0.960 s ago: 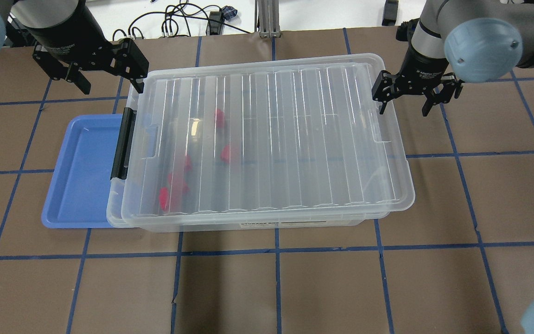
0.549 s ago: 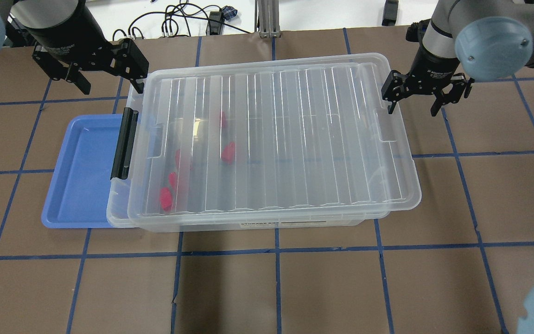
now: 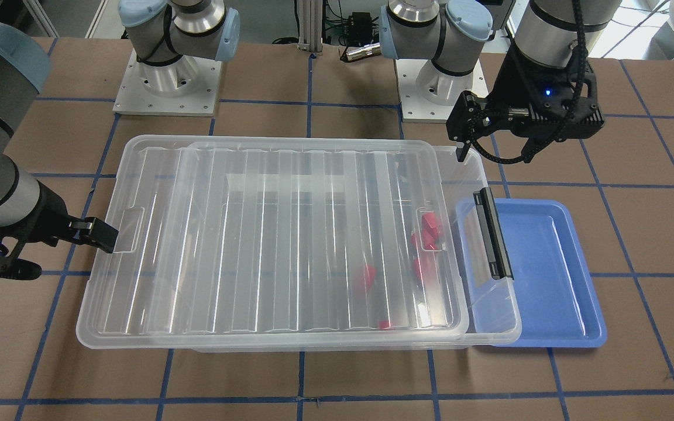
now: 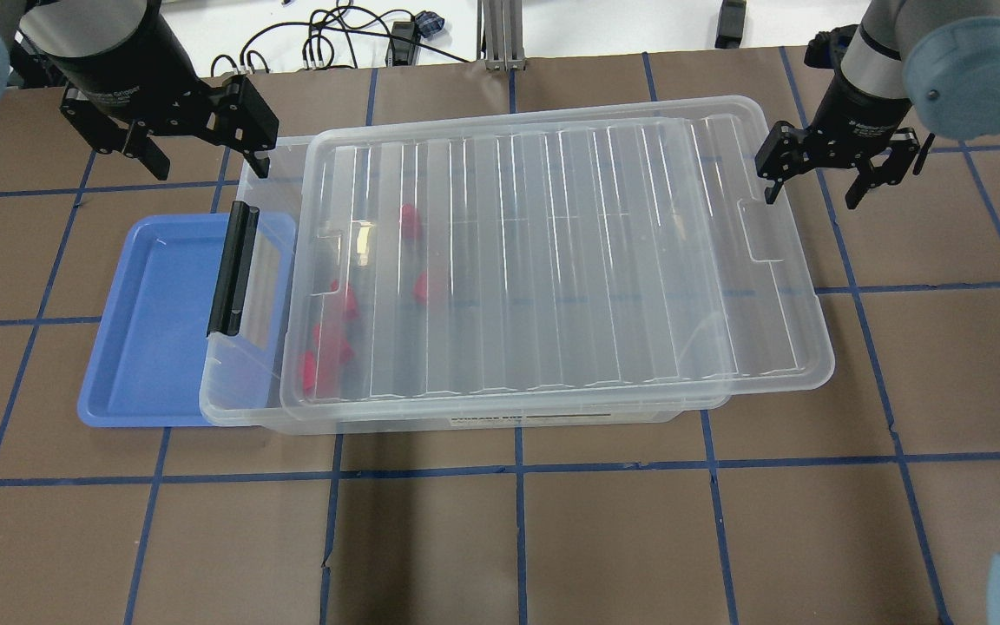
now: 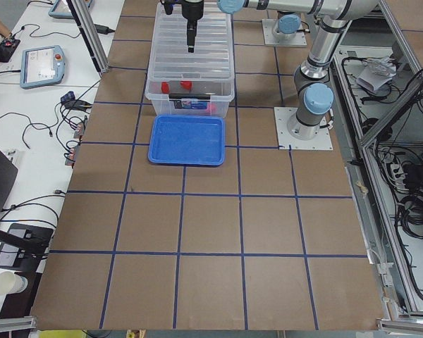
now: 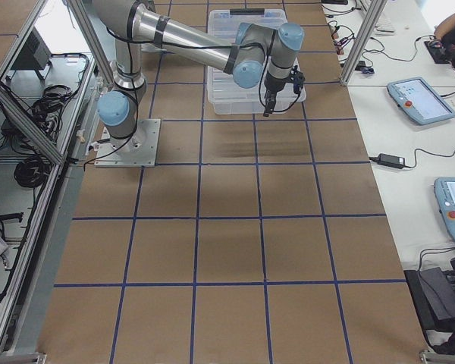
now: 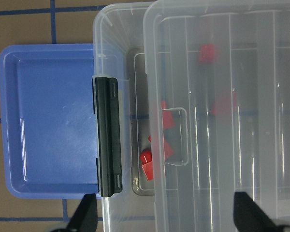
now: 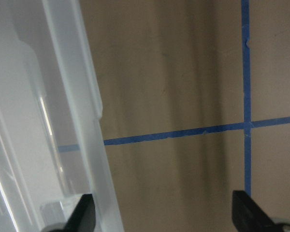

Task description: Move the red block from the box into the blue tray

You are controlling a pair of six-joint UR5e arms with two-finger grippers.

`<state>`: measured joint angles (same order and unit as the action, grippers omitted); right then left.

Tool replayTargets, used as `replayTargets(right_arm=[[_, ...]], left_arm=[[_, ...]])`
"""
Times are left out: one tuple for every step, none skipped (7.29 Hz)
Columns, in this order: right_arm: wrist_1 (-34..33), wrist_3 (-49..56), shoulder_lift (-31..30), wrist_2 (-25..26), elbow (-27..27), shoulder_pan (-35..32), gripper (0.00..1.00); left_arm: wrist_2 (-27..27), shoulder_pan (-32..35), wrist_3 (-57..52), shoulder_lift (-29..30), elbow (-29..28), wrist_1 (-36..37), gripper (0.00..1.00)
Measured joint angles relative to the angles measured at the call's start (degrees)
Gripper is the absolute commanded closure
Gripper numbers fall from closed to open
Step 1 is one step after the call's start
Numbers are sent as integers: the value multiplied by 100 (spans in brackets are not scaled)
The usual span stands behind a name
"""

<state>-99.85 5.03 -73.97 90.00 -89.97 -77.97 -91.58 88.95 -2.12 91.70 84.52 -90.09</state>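
Note:
The box (image 4: 231,408) is a clear bin with a black latch handle (image 4: 235,269) at its left end. Its ribbed lid (image 4: 552,260) lies shifted to the right, leaving a gap by the latch. Several red blocks (image 4: 422,286) lie inside near that end; one red block (image 7: 152,164) shows in the gap. The blue tray (image 4: 153,330) sits empty, partly under the box's left end. My left gripper (image 4: 205,161) hovers open over the box's far left corner. My right gripper (image 4: 812,187) is open and empty, one finger against the lid's right edge (image 8: 63,121).
The brown table has a blue tape grid (image 4: 517,469). Cables (image 4: 335,43) lie beyond the far edge. The arm bases (image 3: 167,88) stand behind the box in the front-facing view. Bare table lies in front of the box and to its right.
The lid has slid to the right together with my right gripper, uncovering the box's latch end. The left gripper has stayed in place.

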Motion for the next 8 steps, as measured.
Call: replayTargets(right_arm=[[0,155,-3,0,-1,113,0],[1,243,-3,5,-1,181,0],[-1,323,-3,44,5,239,0],[-18,497,-3,144,13,296,0],[-46,715,-6,245,18,350,0],[-64,867,-7,292,24,442,0],[-73,1021,-6,308,28,556,0],[-76,1219,-6,316,36,681,0]], left_arm=[[0,0,1,0,0,0,0],[0,0,1,5,-5,0,0],[0,0,1,10,-10,0,0],[-1,0,1,13,-12,0,0],[-2,0,1,13,-17,0,0],[4,2,1,10,-24,0,0],[9,5,1,9,-30,0,0],[12,7,1,11,-35,0,0]])
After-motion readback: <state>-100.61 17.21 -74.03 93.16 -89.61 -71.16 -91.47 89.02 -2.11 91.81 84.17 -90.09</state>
